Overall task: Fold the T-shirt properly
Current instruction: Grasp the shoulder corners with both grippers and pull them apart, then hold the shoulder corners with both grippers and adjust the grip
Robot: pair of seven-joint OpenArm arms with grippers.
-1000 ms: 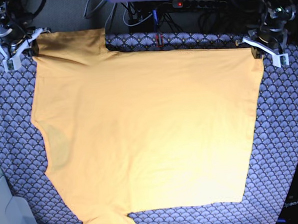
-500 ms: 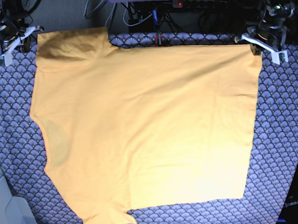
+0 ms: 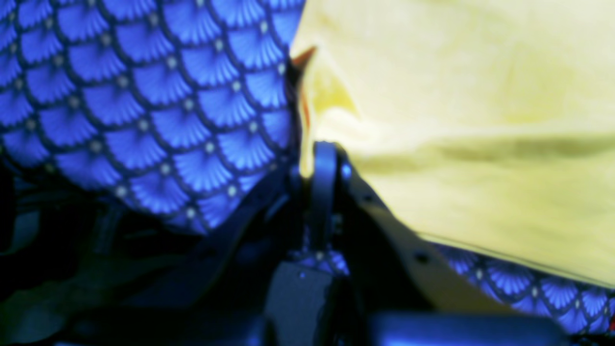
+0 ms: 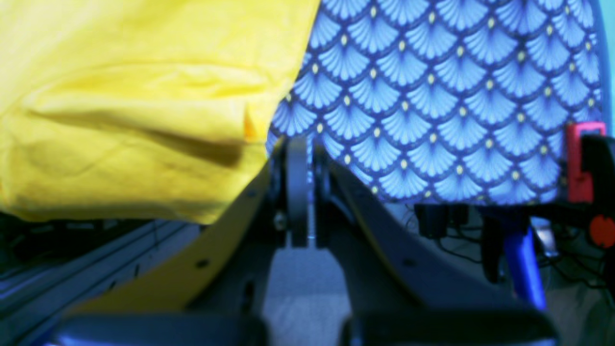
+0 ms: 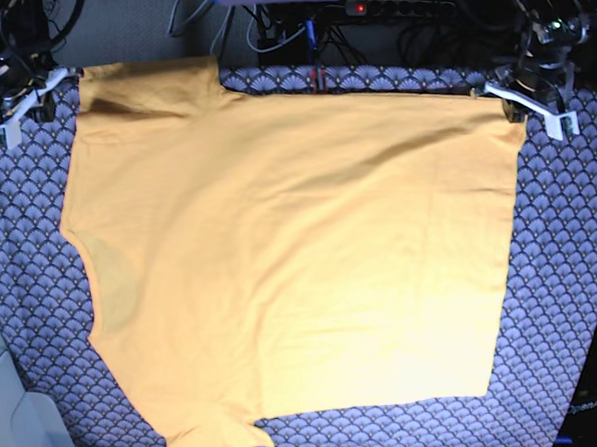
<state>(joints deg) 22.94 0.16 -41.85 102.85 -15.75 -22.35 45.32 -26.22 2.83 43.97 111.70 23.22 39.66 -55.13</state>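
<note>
The yellow-orange T-shirt point(image 5: 290, 244) lies spread flat on the patterned cloth, with one sleeve at the far left and one at the near left. My left gripper point(image 5: 507, 99) is at the shirt's far right corner. In the left wrist view point(image 3: 322, 146) it is shut, with the T-shirt's point(image 3: 456, 96) corner pinched at its tips. My right gripper point(image 5: 65, 75) is at the far left sleeve corner. In the right wrist view point(image 4: 303, 142) its jaws are together and the T-shirt's point(image 4: 120, 96) sleeve edge lies free to the left of the tips. No tag shows.
The blue-grey scale-patterned cloth point(image 5: 571, 269) covers the table. Cables and a power strip point(image 5: 387, 7) run behind the far edge. A red and black clamp point(image 4: 581, 163) sits at that edge. A pale grey surface point(image 5: 8, 419) lies at the near left.
The left gripper has hardly moved, the right one has moved leftward. The shirt's far edge moved back and the shadowed sleeve now lies flatter.
</note>
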